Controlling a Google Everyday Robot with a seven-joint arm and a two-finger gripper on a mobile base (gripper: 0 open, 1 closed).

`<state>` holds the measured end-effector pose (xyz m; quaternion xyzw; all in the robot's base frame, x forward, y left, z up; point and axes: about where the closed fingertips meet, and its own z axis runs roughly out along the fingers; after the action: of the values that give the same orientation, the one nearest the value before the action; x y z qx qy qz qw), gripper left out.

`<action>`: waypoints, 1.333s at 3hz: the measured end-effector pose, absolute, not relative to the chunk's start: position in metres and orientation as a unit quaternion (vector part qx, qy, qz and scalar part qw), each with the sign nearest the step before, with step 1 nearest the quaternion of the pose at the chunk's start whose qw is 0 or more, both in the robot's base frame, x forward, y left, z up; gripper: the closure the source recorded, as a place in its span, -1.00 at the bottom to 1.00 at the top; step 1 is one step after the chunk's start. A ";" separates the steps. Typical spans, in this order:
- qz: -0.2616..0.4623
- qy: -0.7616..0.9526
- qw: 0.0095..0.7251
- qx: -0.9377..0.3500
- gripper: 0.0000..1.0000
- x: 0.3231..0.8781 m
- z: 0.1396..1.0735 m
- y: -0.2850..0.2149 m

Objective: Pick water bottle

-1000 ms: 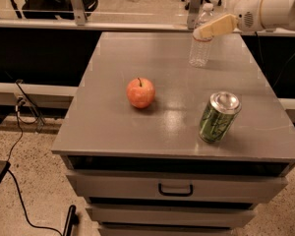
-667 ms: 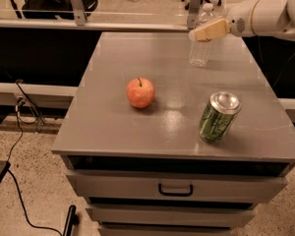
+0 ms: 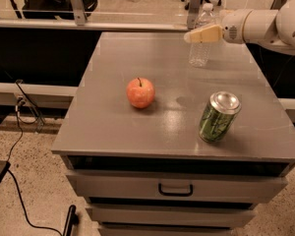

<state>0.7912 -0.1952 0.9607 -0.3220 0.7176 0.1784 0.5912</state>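
The water bottle [image 3: 200, 52] is small, clear and ribbed, with a white cap. It stands upright at the far right of the grey table top [image 3: 113, 117]. My gripper [image 3: 199, 34] reaches in from the right on a white arm, at the height of the bottle's upper half. Its cream-coloured end lies across the front of the bottle and hides part of it.
A red apple [image 3: 140, 92] sits near the middle of the table. A green drink can [image 3: 218, 117] stands near the front right edge. Drawers with a handle [image 3: 175, 189] are below the top. A metal rail and posts [image 3: 194, 6] run behind the table.
My arm has moved a little to the left and slightly down, so the gripper now reaches further across the bottle. The bottle, apple and can have not moved.
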 end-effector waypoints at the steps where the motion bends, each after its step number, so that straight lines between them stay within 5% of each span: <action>1: 0.185 0.717 0.594 -0.314 -0.65 0.797 0.953 -0.195; 4: 0.224 0.688 0.583 -0.371 0.76 0.765 0.988 -0.175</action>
<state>0.7650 -0.1749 0.9879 -0.3709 0.6876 0.2240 0.5826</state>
